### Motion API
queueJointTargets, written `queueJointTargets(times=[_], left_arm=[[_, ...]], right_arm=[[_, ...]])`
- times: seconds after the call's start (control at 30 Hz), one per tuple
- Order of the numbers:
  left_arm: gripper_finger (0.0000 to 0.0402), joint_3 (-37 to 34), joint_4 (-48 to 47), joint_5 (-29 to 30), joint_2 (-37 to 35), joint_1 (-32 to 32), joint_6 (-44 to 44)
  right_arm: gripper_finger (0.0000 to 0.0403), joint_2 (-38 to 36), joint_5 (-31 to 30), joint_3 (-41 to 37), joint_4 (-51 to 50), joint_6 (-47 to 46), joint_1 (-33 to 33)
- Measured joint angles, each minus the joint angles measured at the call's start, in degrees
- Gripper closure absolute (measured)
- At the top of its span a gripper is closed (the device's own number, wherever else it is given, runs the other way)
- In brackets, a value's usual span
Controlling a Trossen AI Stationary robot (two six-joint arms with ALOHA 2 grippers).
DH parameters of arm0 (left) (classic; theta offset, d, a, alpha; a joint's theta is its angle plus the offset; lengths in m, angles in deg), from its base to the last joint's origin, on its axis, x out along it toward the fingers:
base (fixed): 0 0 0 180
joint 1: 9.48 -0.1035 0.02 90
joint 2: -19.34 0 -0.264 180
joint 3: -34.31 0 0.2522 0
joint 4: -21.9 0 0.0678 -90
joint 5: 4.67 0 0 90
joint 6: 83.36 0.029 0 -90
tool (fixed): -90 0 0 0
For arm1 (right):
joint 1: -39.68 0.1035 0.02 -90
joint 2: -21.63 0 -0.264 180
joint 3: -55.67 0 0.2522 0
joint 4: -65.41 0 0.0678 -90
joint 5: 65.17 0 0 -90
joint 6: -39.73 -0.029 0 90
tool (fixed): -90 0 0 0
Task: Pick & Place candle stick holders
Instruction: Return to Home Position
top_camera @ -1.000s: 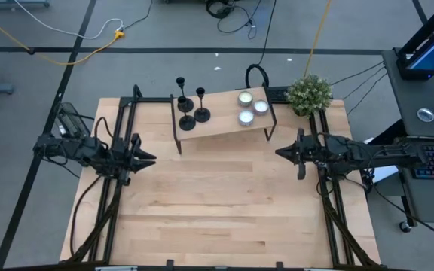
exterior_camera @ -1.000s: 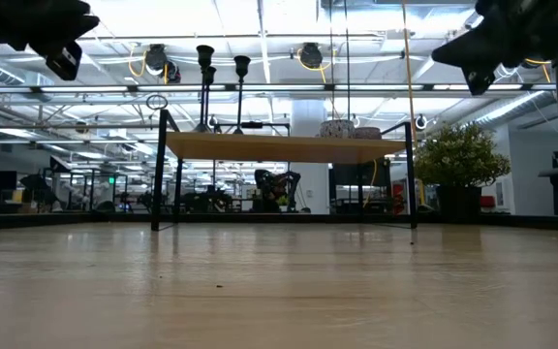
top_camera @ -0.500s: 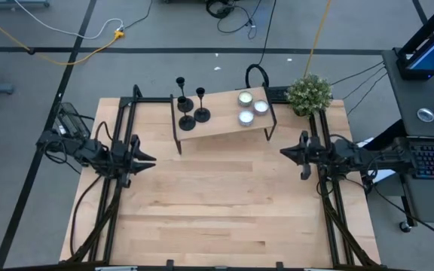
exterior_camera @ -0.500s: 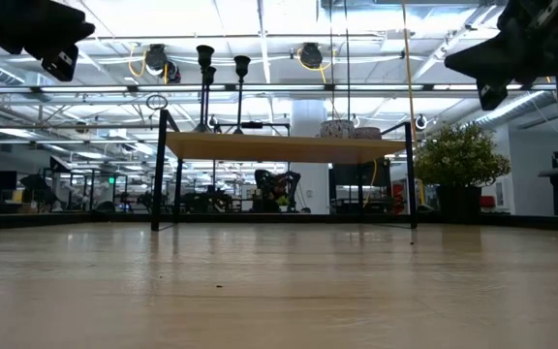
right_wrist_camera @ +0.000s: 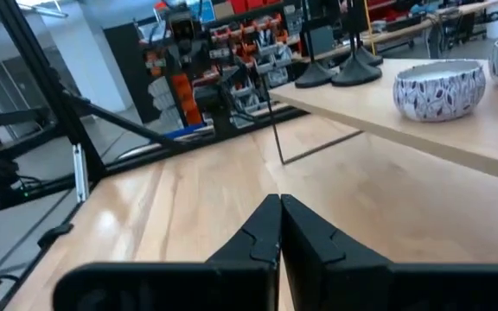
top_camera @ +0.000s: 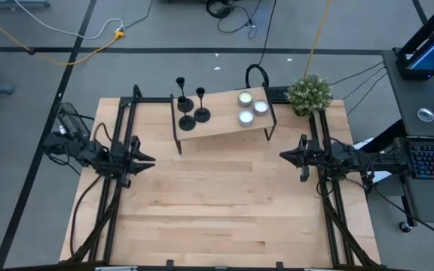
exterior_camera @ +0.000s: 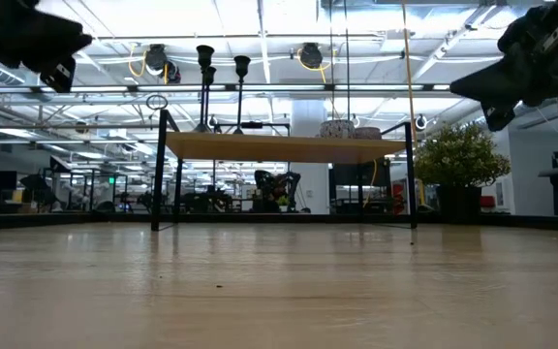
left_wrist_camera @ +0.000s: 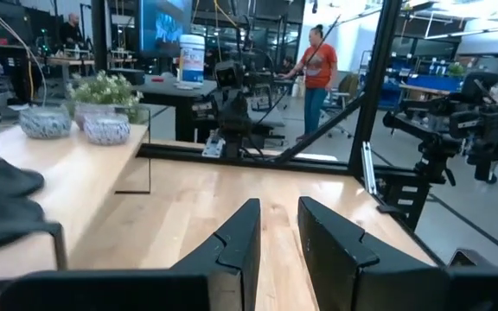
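All three holders (top_camera: 187, 122) stand on the shelf (top_camera: 221, 125), at the end nearer the left arm, apart from the candles (top_camera: 249, 107). The left end effector (top_camera: 149, 159) hangs slightly spread and the right end effector (top_camera: 285, 154) is pressed together, both empty at the counter (top_camera: 217, 211) sides. The holders look tall and thin, near the shelf's edge, so a knock would likely topple them.

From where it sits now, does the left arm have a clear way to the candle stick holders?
Likely yes. The left gripper hovers empty on the left side; only bare tabletop lies between it and the shelf, whose nearer end holds the candle stick holders.
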Motion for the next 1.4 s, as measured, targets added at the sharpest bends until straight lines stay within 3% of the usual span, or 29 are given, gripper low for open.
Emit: queueJointTargets(times=[0.17, 0.47, 0.63, 1.17, 1.4], left_arm=[[0.0316, -5.1, 5.0, -1.8, 0.0, 0.0, -0.7], [0.0316, -7.5, 5.9, -3.4, 0.0, 0.0, -0.6], [0.0316, -10.5, 11.1, -3.8, 0.1, 0.0, 0.2], [0.0316, -10.6, 10.9, -4.1, 0.1, 0.0, -0.5], [0.0316, -10.8, 12.3, -4.1, 0.1, 0.0, -0.5]], right_arm=[[0.0403, 0.0, 0.0, -1.6, 0.7, 0.0, 0.0], [0.0403, 0.0, -0.5, -3.9, 2.2, 0.0, 0.0], [0.0403, 0.0, -1.3, -4.2, 1.7, 0.6, 0.0], [0.0403, 1.8, -1.3, -4.3, -1.6, 5.7, 0.0], [0.0403, 1.9, -1.3, -4.4, 2.2, 6.1, 0.0]])
